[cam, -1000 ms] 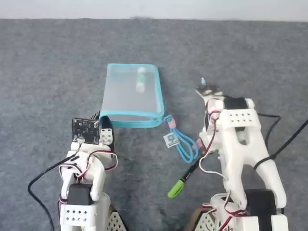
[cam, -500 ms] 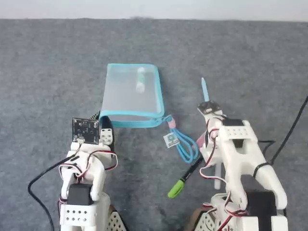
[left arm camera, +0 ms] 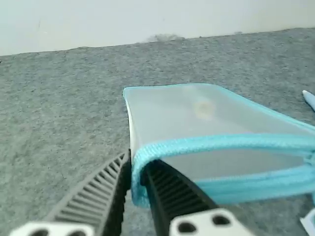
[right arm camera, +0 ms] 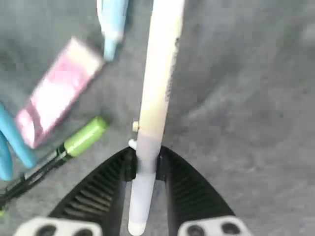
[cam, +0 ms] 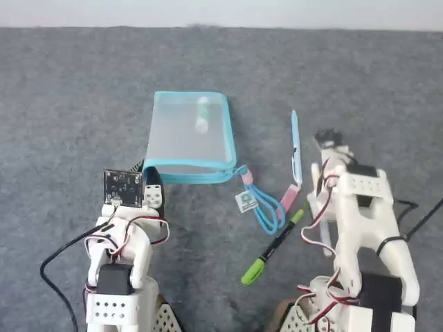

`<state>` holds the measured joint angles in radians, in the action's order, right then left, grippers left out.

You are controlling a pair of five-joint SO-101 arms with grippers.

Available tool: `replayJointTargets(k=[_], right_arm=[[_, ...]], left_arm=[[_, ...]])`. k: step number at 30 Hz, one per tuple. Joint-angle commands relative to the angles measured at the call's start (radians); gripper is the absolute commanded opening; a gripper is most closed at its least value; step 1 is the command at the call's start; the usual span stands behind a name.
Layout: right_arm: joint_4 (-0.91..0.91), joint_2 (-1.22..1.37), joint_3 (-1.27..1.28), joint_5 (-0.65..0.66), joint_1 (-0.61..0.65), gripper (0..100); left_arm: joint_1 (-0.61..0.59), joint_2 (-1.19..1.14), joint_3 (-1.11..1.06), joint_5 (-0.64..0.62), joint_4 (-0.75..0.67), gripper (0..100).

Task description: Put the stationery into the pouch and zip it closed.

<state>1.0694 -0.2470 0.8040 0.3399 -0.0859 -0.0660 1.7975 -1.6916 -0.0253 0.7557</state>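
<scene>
Left wrist view has the left gripper [left arm camera: 137, 166] pinched tight on the near left corner of the clear, blue-trimmed pouch [left arm camera: 206, 123], which lies left of the worktop's middle. The right gripper [right arm camera: 145, 158] is clamped round a white pen [right arm camera: 160, 73] nearer the right edge, just beside a blue pen [right arm camera: 112, 19], pink eraser [right arm camera: 56, 91] and green marker [right arm camera: 83, 137]

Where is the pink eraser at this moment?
In the high view the pink eraser lies to the right of the pouch, between the light blue pen and the green-capped marker.
</scene>
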Motion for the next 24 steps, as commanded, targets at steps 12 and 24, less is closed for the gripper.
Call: replayJointTargets(k=[12,24], right_arm=[[0.108,0.42,-0.471,0.008,-0.013,11.9],[0.12,0.214,-0.272,0.008,-0.008,15.8]], left_arm=[[-0.003,0.003,0.022,-0.015,-0.037,1],[-0.003,0.003,0.027,-0.015,-0.037,1]])
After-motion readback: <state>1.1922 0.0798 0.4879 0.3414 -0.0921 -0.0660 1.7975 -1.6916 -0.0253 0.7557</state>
